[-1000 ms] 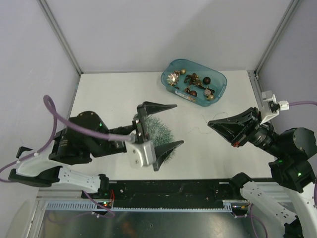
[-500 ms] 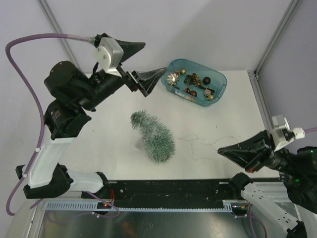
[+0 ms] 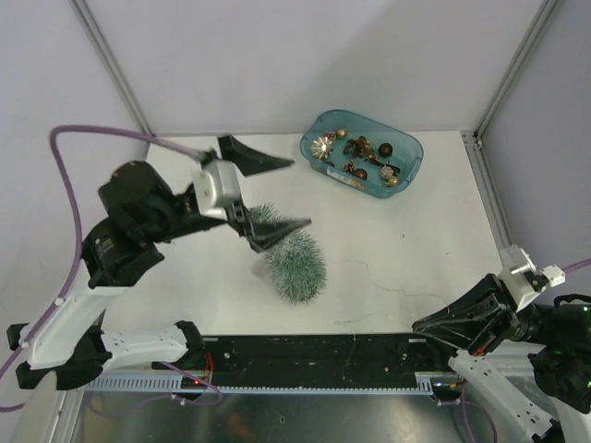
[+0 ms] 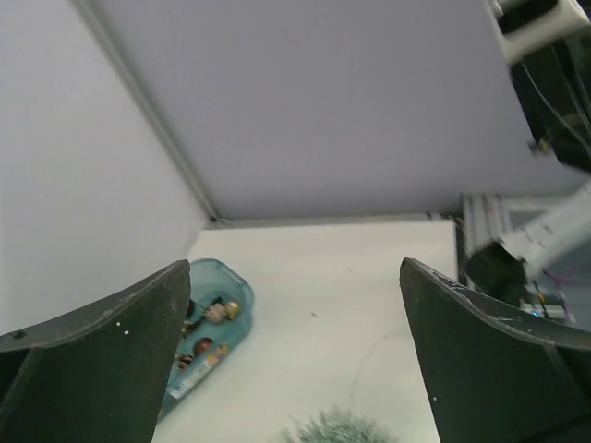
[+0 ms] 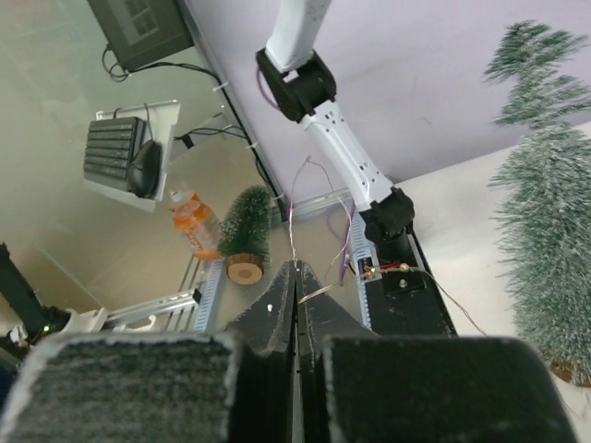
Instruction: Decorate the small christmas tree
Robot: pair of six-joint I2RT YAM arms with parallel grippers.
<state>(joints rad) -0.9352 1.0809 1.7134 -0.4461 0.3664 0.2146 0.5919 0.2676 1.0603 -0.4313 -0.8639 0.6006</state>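
Overhead, the left arm is bent up at the elbow, its tool (image 3: 268, 196) spread wide and hovering high above the small christmas tree (image 3: 297, 266), which stands upright mid-worktop (image 3: 434, 221). The right arm is folded low at the near right corner, its tool (image 3: 420, 325) pressed together, pinching a thin wire (image 5: 293, 231) that trails across the worktop toward the tree.
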